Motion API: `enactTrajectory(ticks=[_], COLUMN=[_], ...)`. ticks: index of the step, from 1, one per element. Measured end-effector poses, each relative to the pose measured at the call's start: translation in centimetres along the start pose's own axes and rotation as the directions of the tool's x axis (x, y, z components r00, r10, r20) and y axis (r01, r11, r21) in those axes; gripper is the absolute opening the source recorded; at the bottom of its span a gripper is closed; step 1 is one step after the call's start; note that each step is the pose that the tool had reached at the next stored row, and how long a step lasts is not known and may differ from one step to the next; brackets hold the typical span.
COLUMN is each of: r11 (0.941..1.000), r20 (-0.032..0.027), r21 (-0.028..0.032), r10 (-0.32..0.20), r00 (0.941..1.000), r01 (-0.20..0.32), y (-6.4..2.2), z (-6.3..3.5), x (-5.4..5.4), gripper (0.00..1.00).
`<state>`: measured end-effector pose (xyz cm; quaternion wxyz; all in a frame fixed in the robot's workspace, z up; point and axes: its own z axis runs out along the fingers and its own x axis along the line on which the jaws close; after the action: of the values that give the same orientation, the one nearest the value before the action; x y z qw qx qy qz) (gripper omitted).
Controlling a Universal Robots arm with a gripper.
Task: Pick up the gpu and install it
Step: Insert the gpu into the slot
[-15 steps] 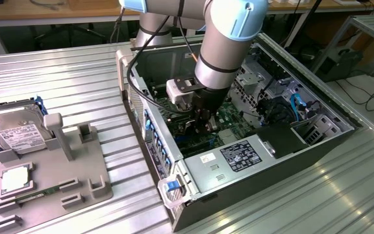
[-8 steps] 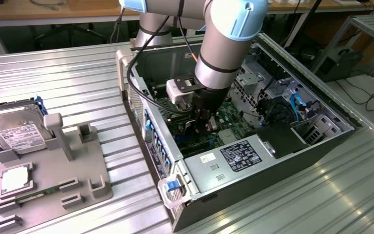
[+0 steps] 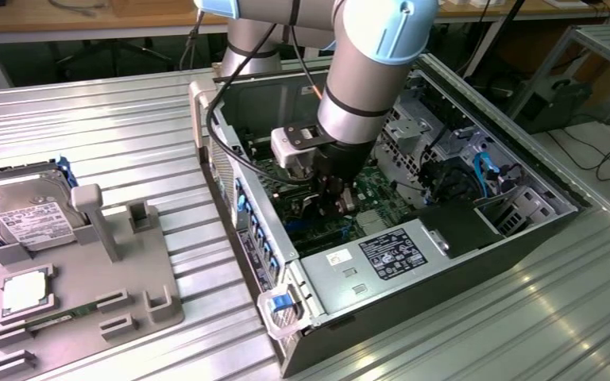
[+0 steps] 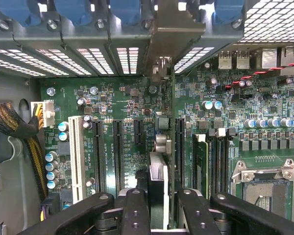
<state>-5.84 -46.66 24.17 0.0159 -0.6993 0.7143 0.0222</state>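
Inside the computer case (image 3: 517, 230), the gripper (image 4: 158, 208) pinches the graphics card (image 4: 162, 161) over the motherboard (image 4: 122, 98); slight misalignment could jam it against a slot.

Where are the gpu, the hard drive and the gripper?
gpu (image 4: 158, 188): wrist view, edge of the card between the fingers.
hard drive (image 3: 32, 216): exterior view, white label on its top face.
gripper (image 4: 159, 208): wrist view, midway between the fingertips, shut on the gpu.
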Motion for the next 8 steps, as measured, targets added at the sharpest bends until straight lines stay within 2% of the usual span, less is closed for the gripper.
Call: enactTrajectory(ticks=[8], r11=[1.0000], r20=[0.0001], r21=[0.0000], r10=[-0.002], r00=[1.0000], r01=[0.002], y=[0.01], z=[0.00], x=[0.00], gripper=[0.28])
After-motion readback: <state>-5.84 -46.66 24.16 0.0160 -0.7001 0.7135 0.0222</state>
